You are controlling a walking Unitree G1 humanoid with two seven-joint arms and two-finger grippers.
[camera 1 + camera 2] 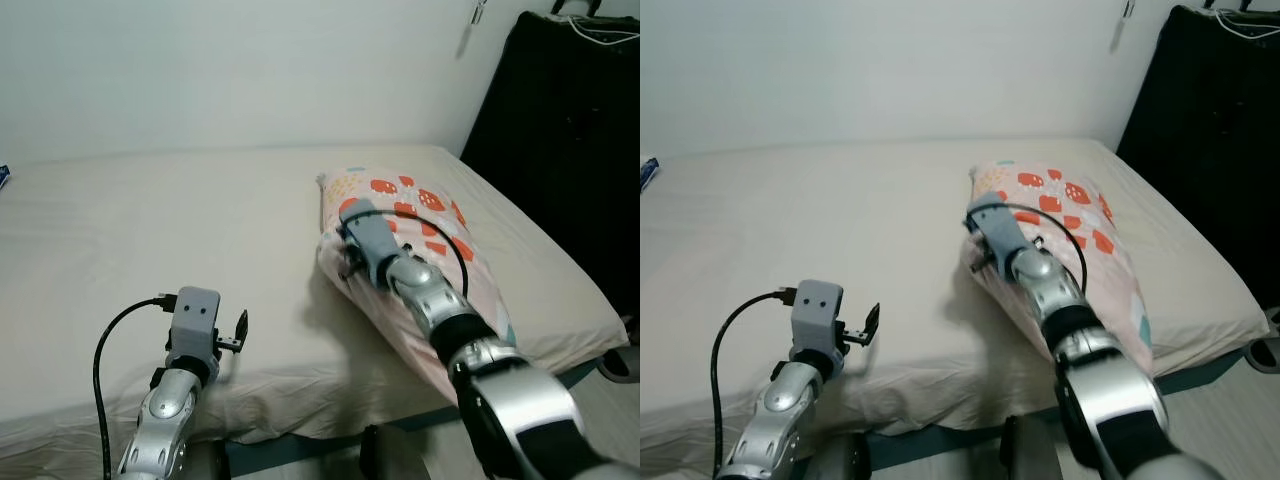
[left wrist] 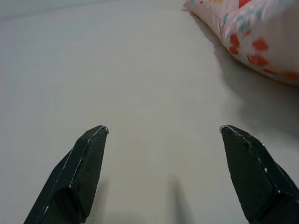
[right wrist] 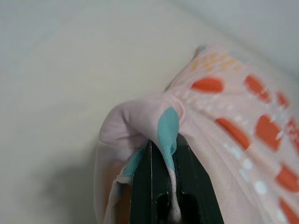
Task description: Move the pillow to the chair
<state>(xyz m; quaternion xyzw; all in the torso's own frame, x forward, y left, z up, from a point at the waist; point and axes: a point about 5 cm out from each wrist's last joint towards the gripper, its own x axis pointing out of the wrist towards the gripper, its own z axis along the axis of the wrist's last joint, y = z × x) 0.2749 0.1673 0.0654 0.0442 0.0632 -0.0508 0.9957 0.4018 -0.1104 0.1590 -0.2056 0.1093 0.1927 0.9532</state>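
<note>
Pillow [image 1: 430, 250], pink with red and teal spots, lies on the right side of the beige bed [image 1: 150, 230], its near-left edge seemingly raised a little. The right gripper [image 3: 163, 154] has its fingers clamped on a bunched fold of the cover. The left gripper [image 2: 163, 158] hovers low over the sheet near the bed's front edge, fingers wide apart.

Head eyes overlook the bed [image 1: 150, 230]; wrist views sit close above it
</note>
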